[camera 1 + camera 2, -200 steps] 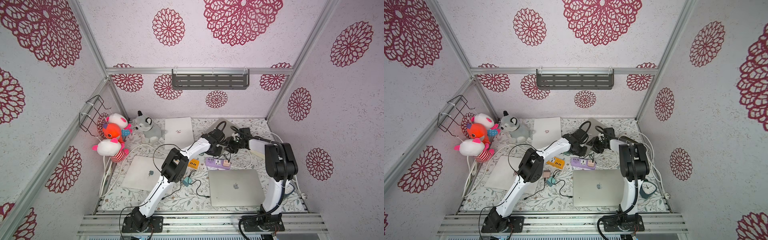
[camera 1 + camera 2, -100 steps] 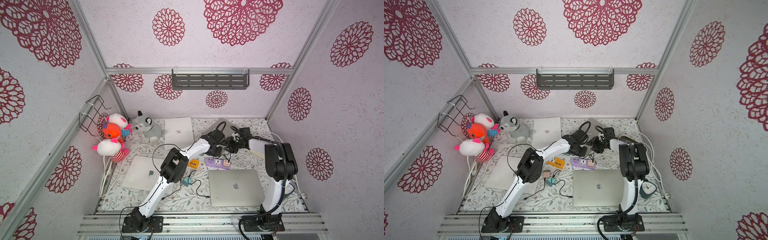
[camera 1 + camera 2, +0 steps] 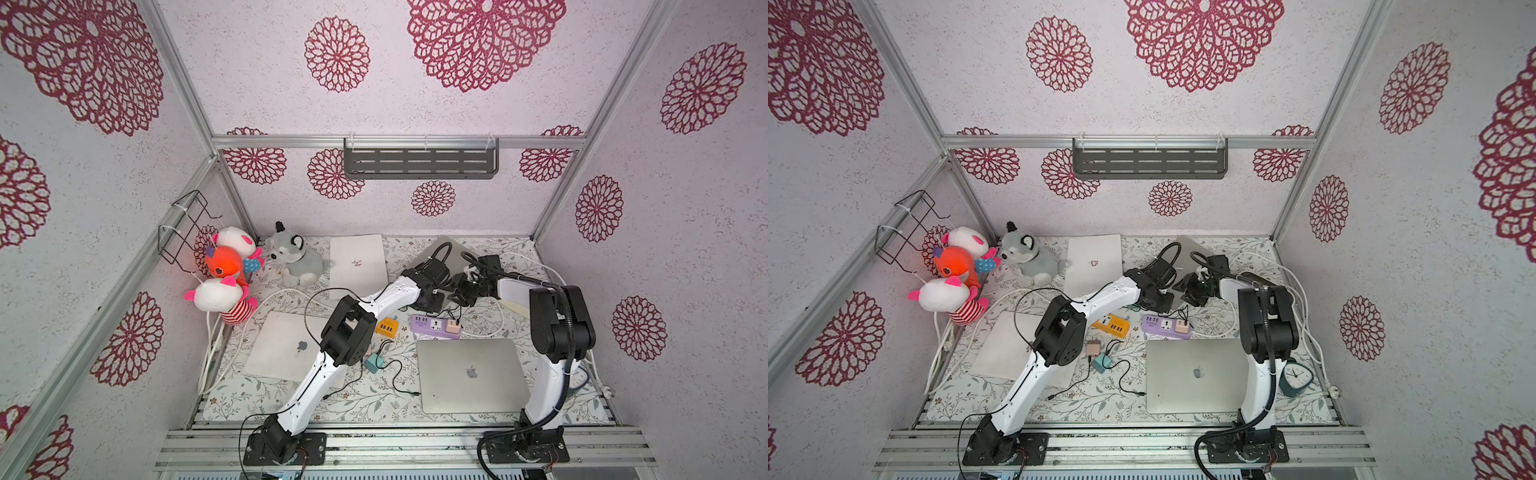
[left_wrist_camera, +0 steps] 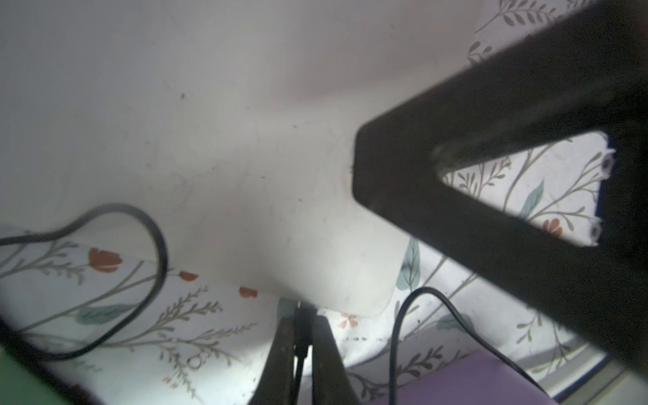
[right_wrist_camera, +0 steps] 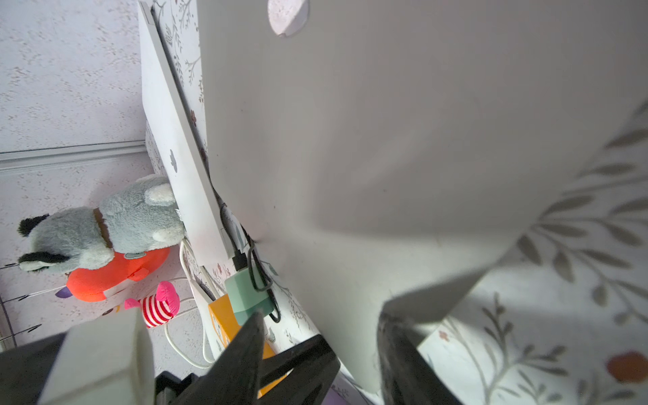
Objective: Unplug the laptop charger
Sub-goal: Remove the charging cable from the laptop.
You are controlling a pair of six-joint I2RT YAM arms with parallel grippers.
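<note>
In both top views the left arm reaches to the centre-right of the frame. There the left hand (image 3: 433, 300) sits low at the near corner of a grey laptop (image 3: 455, 249), which lies at the back of the floral-patterned surface (image 3: 365, 399). The right hand (image 3: 465, 289) is just beside it, at the same laptop's near edge. A purple power strip (image 3: 432, 326) lies just below both hands in the frame.

In the left wrist view the grey laptop fills the upper left. At bottom centre the left hand's two dark fingers (image 4: 280, 354) are pressed together on the black charger plug (image 4: 303, 321). The plug's tip meets the laptop's edge close to its rounded corner, and its thin cable runs down between the fingers. One black triangular finger (image 4: 403, 175) of the right hand overlaps the laptop from the right of the frame.

In the right wrist view the grey laptop fills the upper right. Its corner lies between the right hand's two dark fingers (image 5: 399, 350) at the bottom, which stand apart. Whether they press on it cannot be told. Left of centre, a mint-green charger block (image 5: 245, 294) wrapped in black cable lies beside a white laptop (image 5: 175, 157).
</note>
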